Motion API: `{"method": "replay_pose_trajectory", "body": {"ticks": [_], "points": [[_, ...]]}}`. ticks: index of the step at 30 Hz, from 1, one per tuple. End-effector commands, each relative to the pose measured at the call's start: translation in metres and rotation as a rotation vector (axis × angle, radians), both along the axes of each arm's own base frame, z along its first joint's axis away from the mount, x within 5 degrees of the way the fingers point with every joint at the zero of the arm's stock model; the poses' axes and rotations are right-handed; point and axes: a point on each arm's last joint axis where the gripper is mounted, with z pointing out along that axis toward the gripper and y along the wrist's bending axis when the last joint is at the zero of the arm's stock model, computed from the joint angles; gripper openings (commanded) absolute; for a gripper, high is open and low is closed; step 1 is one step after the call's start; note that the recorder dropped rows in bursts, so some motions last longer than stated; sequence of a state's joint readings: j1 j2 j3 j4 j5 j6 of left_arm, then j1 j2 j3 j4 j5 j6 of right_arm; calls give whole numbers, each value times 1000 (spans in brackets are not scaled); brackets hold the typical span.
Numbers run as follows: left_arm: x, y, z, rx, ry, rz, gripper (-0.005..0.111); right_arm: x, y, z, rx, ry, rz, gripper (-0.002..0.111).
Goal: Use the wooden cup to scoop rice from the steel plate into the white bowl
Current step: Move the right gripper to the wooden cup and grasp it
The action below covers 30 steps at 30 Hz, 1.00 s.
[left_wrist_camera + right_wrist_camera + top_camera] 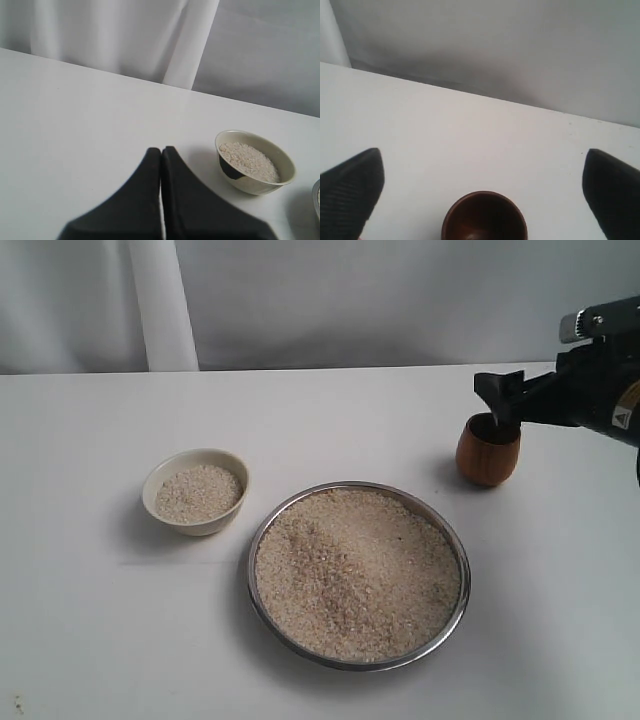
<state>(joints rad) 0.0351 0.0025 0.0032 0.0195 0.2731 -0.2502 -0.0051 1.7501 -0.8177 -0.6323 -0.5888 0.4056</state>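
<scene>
The steel plate (455,610) lies at the front middle of the table, heaped with rice (358,572). To its left stands the white bowl (196,491), partly filled with rice; the left wrist view shows that bowl (255,162) too. The wooden cup (488,450) stands upright behind the plate on the right. My right gripper (498,398) hovers just above the cup, open. In the right wrist view the cup (484,217) sits between the wide-apart fingertips of the right gripper (485,172), untouched. My left gripper (161,150) is shut and holds nothing, over the table near the bowl.
A white curtain (160,300) hangs behind the table's far edge. The right arm's black body (600,390) reaches in from the right edge of the exterior view.
</scene>
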Motion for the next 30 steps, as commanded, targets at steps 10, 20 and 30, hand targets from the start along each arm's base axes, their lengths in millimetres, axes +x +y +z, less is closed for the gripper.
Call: {"method": "replay_pose_trajectory", "body": {"ticks": [10, 20, 30], "points": [[0, 0, 2, -5, -12, -4, 0, 9, 8, -42, -81, -12, 158, 105], [0, 0, 2, -5, -12, -4, 0, 15, 4, -96, -115, 16, 129, 105], [0, 0, 2, -5, -12, -4, 0, 20, 4, -114, -82, -75, 98, 105]]}}
